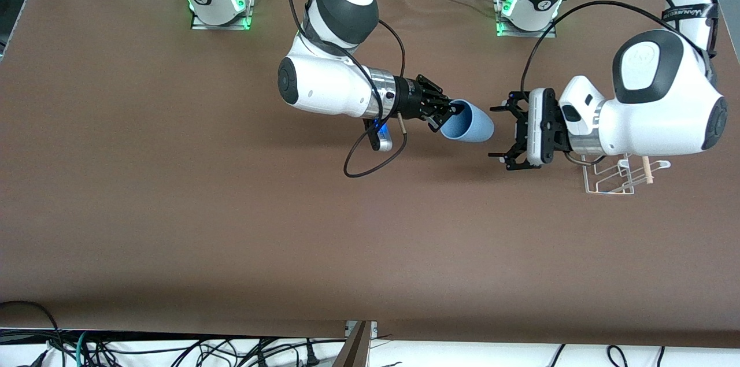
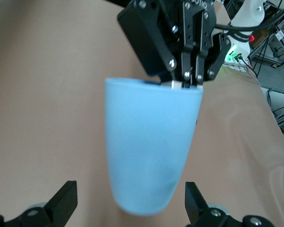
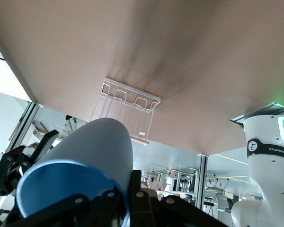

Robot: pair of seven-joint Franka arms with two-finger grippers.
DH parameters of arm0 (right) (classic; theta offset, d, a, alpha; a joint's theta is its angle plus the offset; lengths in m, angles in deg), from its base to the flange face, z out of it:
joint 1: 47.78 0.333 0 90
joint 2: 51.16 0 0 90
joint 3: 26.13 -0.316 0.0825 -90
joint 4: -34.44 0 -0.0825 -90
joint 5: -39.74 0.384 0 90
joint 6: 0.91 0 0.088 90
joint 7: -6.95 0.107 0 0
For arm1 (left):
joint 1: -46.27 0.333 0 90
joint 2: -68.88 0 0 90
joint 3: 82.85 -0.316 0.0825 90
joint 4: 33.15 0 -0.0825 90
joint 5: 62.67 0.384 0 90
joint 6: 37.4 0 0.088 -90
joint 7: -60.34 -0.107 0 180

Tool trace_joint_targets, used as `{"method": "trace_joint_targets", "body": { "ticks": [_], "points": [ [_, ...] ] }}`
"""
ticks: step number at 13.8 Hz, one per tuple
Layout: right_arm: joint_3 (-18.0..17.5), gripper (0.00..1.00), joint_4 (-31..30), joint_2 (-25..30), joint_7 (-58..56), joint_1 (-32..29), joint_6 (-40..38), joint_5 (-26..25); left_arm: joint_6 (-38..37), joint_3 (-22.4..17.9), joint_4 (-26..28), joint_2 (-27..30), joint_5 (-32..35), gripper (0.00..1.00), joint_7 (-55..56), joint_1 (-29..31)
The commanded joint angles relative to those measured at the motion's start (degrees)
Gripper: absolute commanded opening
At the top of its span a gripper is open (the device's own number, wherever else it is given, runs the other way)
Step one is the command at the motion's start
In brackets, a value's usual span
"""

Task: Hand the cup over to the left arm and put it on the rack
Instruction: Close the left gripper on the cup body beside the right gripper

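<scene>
Holding cup by rim, mid-air at frame centre over bare table: right gripper, fingers clamped on rim, cup base aimed at left gripper. Left gripper fingers spread wide, just off cup base, not touching. Rack on table, right of centre, under left arm.

I see a brown table filling most of the front view, its surface plain and matte. Along its edge nearest the front camera I see a tangle of black cables lying on a white floor strip. At that same edge, near the middle, I see a grey metal bracket fixed against the table.
</scene>
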Motion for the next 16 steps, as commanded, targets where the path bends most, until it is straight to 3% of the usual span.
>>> {"method": "trace_joint_targets", "body": {
  "ticks": [1,3,4,5,6,7,8,10,14,16],
  "points": [
    [-0.3,0.0,2.1,-1.12,0.58,0.13,0.5,0.74,1.14,1.52,2.22,0.44,-2.61,1.0,-2.43,0.19],
    [-0.21,0.0,2.1,-1.12,0.58,0.13,0.59,0.65,1.4,1.61,2.58,0.44,-2.61,0.99,-2.52,0.19],
    [-0.21,0.0,2.1,-1.12,0.58,0.13,0.59,0.65,1.75,2.13,2.67,0.44,-2.61,0.76,-2.78,0.19],
    [-0.13,0.0,2.1,-1.12,0.67,0.13,0.59,0.47,1.84,2.23,2.58,0.35,-2.61,0.36,-3.22,0.19],
    [-0.04,0.0,2.1,-0.94,0.67,0.13,0.5,0.39,1.85,2.23,2.58,0.35,-2.96,0.13,-3.13,0.19],
    [-0.04,0.0,2.1,-0.85,0.67,-0.04,0.5,0.39,1.85,2.23,2.58,0.35,-2.97,0.03,-3.13,0.28],
    [-0.04,0.0,2.1,-0.85,0.41,-0.13,0.5,0.39,1.76,2.23,2.58,0.35,-2.97,0.03,-3.13,0.28],
    [0.22,0.15,2.1,-0.77,-0.38,-0.48,0.5,0.21,1.67,2.23,2.49,0.35,-2.97,0.03,-3.13,0.28],
    [1.46,0.92,2.1,0.9,-2.58,-1.62,-0.29,-3.91,0.53,2.14,1.88,0.7,-1.83,0.03,-2.61,1.07],
    [1.37,0.99,1.84,1.96,-2.67,-2.68,-0.46,-6.99,-1.05,1.61,1.79,0.7,-1.82,0.03,-2.52,1.16]
  ]
}}
